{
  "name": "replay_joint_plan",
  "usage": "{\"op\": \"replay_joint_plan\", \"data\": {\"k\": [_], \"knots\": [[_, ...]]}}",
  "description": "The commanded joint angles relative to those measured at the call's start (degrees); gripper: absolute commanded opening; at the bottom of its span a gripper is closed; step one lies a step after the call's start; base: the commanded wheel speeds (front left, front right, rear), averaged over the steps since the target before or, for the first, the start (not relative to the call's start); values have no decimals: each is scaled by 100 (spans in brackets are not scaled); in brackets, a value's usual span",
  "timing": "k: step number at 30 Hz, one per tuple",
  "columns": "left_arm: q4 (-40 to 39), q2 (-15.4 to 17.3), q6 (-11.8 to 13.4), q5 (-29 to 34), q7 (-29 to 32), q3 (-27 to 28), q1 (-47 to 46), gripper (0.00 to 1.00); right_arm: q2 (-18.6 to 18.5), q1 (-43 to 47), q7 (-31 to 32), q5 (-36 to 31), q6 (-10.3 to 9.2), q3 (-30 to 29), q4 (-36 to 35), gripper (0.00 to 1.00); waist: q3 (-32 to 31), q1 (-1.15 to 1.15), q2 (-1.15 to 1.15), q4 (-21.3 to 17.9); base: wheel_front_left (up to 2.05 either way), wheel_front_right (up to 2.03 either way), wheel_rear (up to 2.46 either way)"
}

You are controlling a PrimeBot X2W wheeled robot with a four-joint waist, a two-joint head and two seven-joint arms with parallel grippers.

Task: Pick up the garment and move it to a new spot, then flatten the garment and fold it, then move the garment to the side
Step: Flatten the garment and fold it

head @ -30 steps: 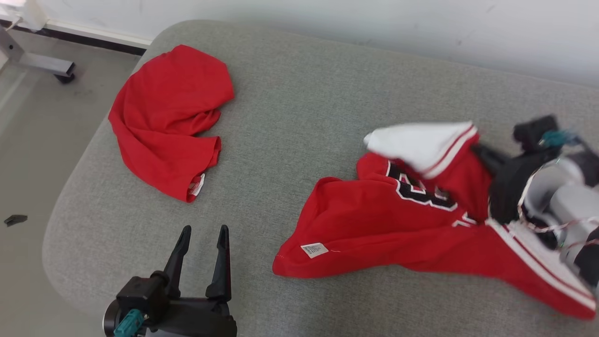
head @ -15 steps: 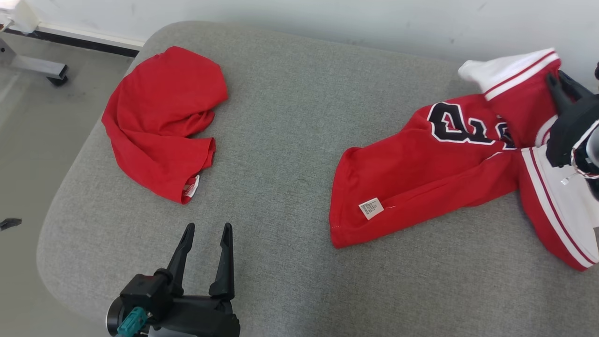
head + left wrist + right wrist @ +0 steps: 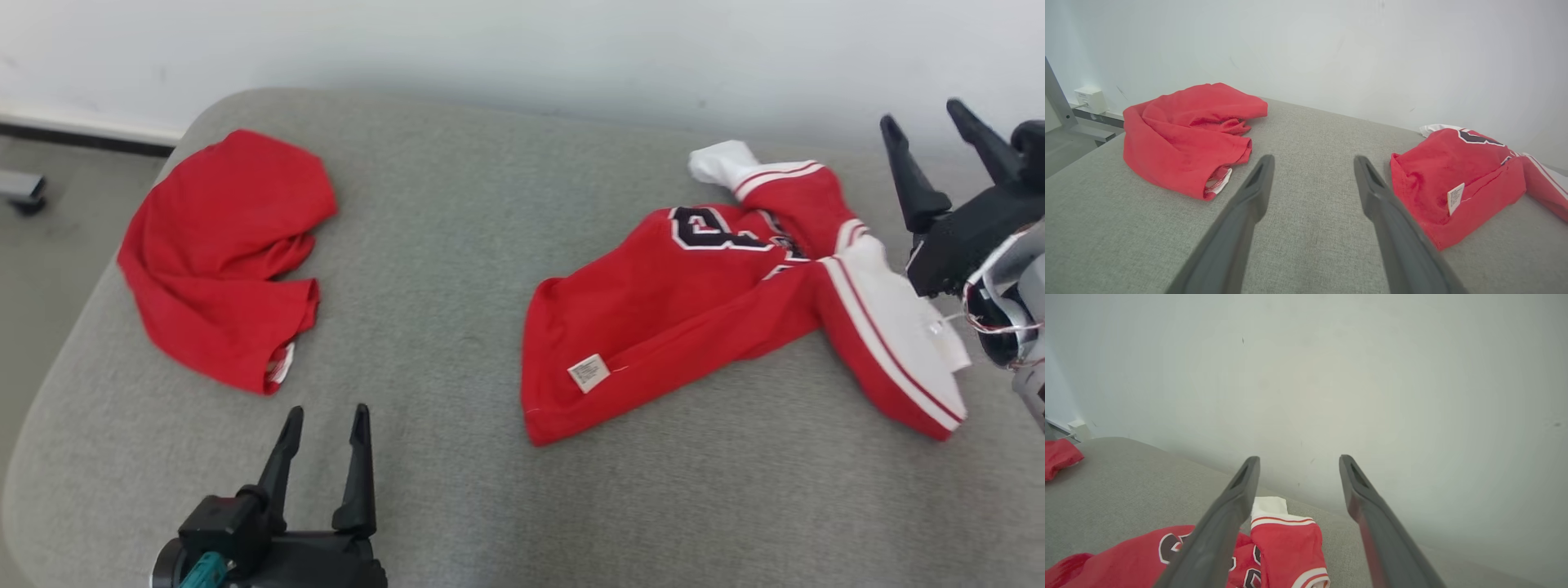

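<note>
Fingers of the left gripper [image 3: 326, 412] stand parted and empty over the near edge of the grey bench [image 3: 457, 245]. Beyond lie two red garments, well apart: a crumpled shirt [image 3: 220, 253] on the left and, on the right, the jersey [image 3: 678, 310], its black number partly folded under. At the jersey's far right end, the right gripper [image 3: 922, 114] is spread wide, holding nothing.

The right gripper [image 3: 920, 113] has let go. A second ago its fingers were closed in the red jersey [image 3: 678, 310] and pulled it toward the far right. Now they stand wide apart in the air, beyond the cloth and free of it. The jersey has moved farther and to the right on the grey cushion [image 3: 457, 204]. Its white-edged sleeve [image 3: 788, 192], lifted half a second ago, now lies on the cushion. The head camera has shifted too.
</note>
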Motion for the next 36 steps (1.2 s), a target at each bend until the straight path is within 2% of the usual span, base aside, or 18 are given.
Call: {"op": "replay_joint_plan", "data": {"k": [1, 8, 12, 16, 24, 30, 36], "knots": [[-8, 7, -36, 100, -5, 85, 115, 100, -86, 317, -27, -179, -13, -269, -269, 100, -257, 0, 0, -352, 0, 0, 0], [-46, 7, -138, 246, -5, 393, 275, 100, -20, 2011, -22, -1016, -13, -2045, -1753, 100, -417, 0, 0, -726, 0, 0, 0], [-61, 6, -187, 317, -5, 545, 358, 100, 267, 3134, -22, -1463, -13, -2966, -2523, 100, -468, 0, 0, -896, 0, 0, 0], [-40, 6, -224, 373, -5, 646, 446, 100, 636, 4066, -21, -1796, -13, -3600, -3140, 100, -555, 0, 0, -1037, 0, 0, 0], [5, 7, -304, 438, -5, 726, 485, 100, 1387, 5360, -22, -2246, -13, -4361, -4143, 100, -698, 0, 0, -1217, 0, 0, 0], [0, 5, -328, 468, -5, 748, 539, 100, 1872, 6062, -22, -2448, -13, -4498, -4716, 100, -775, 0, 0, -1276, 0, 0, 0], [17, 5, -364, 466, -5, 776, 532, 100, 2142, 6317, -22, -2488, -13, -4509, -4791, 100, -789, 0, 0, -1299, 0, 0, 0]]}}
